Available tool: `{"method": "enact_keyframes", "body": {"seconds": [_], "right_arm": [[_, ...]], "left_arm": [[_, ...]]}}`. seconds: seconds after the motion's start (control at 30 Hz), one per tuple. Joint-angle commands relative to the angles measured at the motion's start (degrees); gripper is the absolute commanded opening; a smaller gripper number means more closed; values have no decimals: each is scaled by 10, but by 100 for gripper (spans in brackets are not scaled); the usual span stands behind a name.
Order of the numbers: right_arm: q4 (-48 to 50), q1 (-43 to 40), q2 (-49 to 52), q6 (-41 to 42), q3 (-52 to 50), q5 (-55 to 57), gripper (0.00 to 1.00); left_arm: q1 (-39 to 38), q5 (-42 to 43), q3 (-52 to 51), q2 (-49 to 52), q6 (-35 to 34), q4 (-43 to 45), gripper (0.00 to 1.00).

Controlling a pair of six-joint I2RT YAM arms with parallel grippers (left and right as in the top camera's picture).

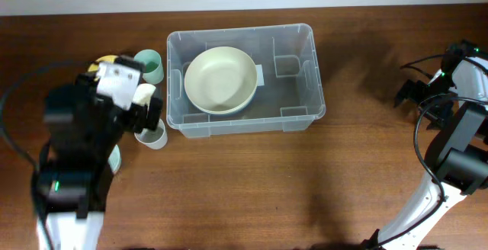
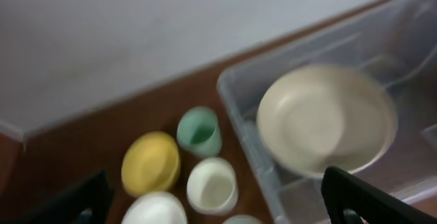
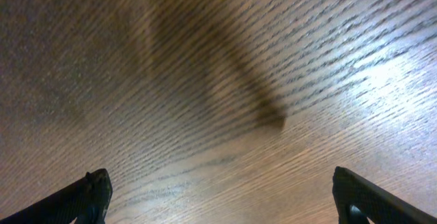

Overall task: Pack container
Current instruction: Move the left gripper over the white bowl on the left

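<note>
The clear plastic container (image 1: 301, 75) stands at the table's middle back, with a cream bowl (image 1: 220, 80) in its left half. The left wrist view shows the container (image 2: 235, 98) and the bowl (image 2: 326, 118) too. My left gripper (image 1: 149, 116) is open and empty above a cluster of dishes left of the container: a green cup (image 2: 200, 131), a yellow bowl (image 2: 151, 162), a white cup (image 2: 212, 184) and a white bowl (image 2: 154, 210). My right gripper (image 1: 415, 97) is open and empty over bare wood at the far right.
The green cup (image 1: 150, 65) and a white cup (image 1: 155, 136) show beside my left arm in the overhead view. The right wrist view shows only wood grain (image 3: 218, 80) between the fingers. A white wall lies behind the table.
</note>
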Motion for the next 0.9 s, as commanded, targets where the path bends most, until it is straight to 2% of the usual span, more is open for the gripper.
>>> {"method": "enact_keyframes", "body": {"seconds": [0.0, 0.17, 0.27, 0.43, 0.87], "right_arm": [[0, -3, -10, -4, -2, 1, 99], [0, -4, -10, -4, -2, 1, 99], [0, -4, -10, -4, -2, 1, 99], [0, -3, -10, -4, -2, 1, 99], [0, -4, -10, -4, -2, 1, 99]], "left_arm": [[10, -101, 35, 52, -75, -27, 100], [76, -101, 153, 151, -143, -158, 100], [118, -100, 210, 199, -160, -223, 100], [152, -100, 221, 238, -159, -230, 100], [159, -102, 220, 325, -159, -241, 100]]}}
